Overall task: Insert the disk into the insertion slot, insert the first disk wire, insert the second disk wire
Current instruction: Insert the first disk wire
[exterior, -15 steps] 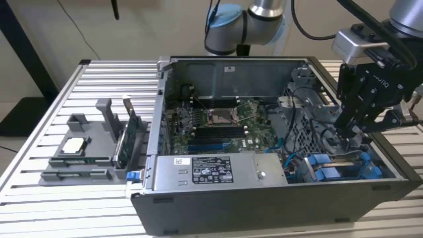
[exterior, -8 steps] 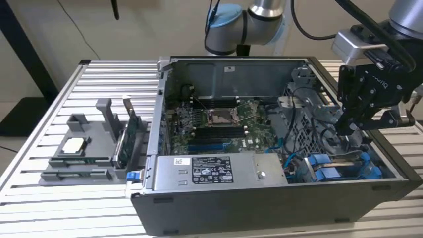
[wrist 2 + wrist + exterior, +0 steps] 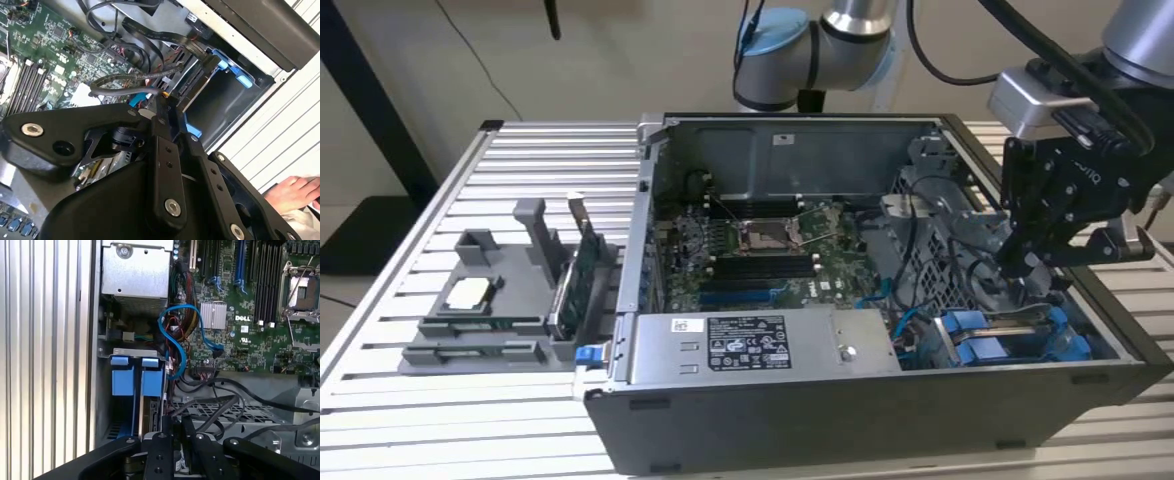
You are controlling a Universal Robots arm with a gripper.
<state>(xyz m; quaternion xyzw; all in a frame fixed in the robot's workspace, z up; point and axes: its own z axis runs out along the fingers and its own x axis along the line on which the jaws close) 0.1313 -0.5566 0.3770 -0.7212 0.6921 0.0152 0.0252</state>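
Observation:
The disk (image 3: 150, 412) stands on edge in the insertion slot (image 3: 116, 427), its blue carrier tab (image 3: 152, 382) beside a second blue tab (image 3: 122, 382). In the exterior view the slot (image 3: 1007, 345) lies in the case's front corner on the exterior view's right, with my gripper (image 3: 1017, 268) hanging just above it. In the second wrist view my gripper (image 3: 162, 102) sits at the disk's (image 3: 195, 80) connector end, its fingers close together on a black disk wire (image 3: 120, 80) that loops back to the board. In the first wrist view, black wires (image 3: 210, 407) run away from my gripper (image 3: 177, 429).
A grey power-supply box (image 3: 761, 345) fills the case front. A blue cable (image 3: 175, 335) arcs over the motherboard (image 3: 250, 315). A perforated cage (image 3: 230, 415) lies beside the bay. A parts tray (image 3: 494, 310) sits on the slatted table (image 3: 454, 400). A person's hand (image 3: 295, 192) rests outside the case.

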